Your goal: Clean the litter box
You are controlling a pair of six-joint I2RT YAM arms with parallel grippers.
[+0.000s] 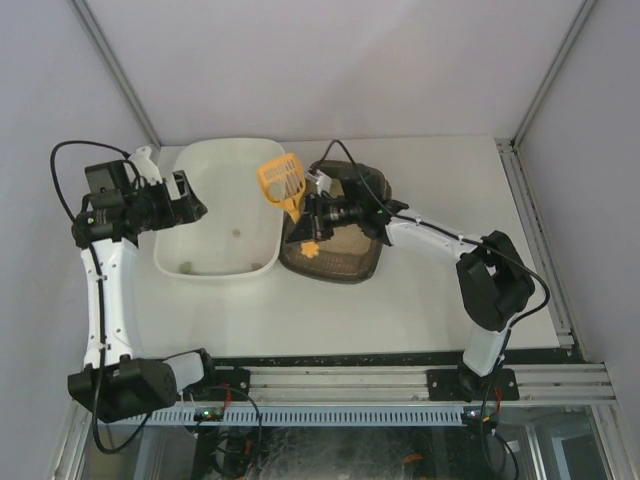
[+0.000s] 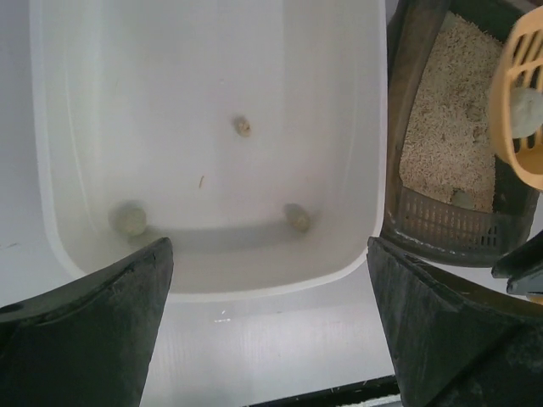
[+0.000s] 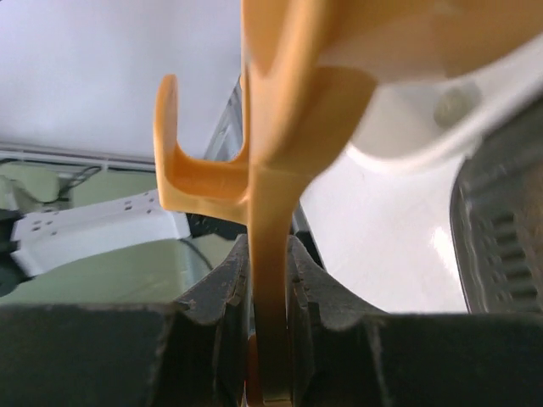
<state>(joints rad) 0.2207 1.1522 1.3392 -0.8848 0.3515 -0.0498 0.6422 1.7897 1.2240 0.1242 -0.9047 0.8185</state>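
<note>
1. The table [image 1: 420,290] carries both containers side by side, ahead of my two arms, so that either arm reaches them.

2. The white tub [image 2: 170,102] lies directly below my left gripper [image 2: 267,254]. Its jaws are spread wide and hold nothing. I judge that this arm hovers here as an observer and stays clear of the transfer path.

3. The litter box [image 1: 345,262] sits directly beneath my right gripper [image 1: 305,215], touching or just beside the right wall of the tub. From the left wrist, it appears to the right of my left fingers. Beige granular litter fills it. The close placement shortens the carry from box to tub.

4. The yellow slotted scoop [image 1: 281,180] is pinched by its handle between my right fingers, which are pressed together on it. In the right wrist view the handle [image 3: 271,280] runs edge-on through the jaws, with a hook at its end to the left. The grip is low on the handle, so the head projects well beyond my fingertips. The head is raised and sits at the tub's right rim. I judge that this is the carry step towards dumping.

5. A pale grey lump [image 2: 526,106] rests in the scoop head. The slots let loose litter fall away and retain the lump.

6. Three small clumps [image 2: 129,219] lie on the tub floor below my left gripper, two near the closer wall and one towards the centre. I judge them to be deposited waste, so the task is partly done.
</note>
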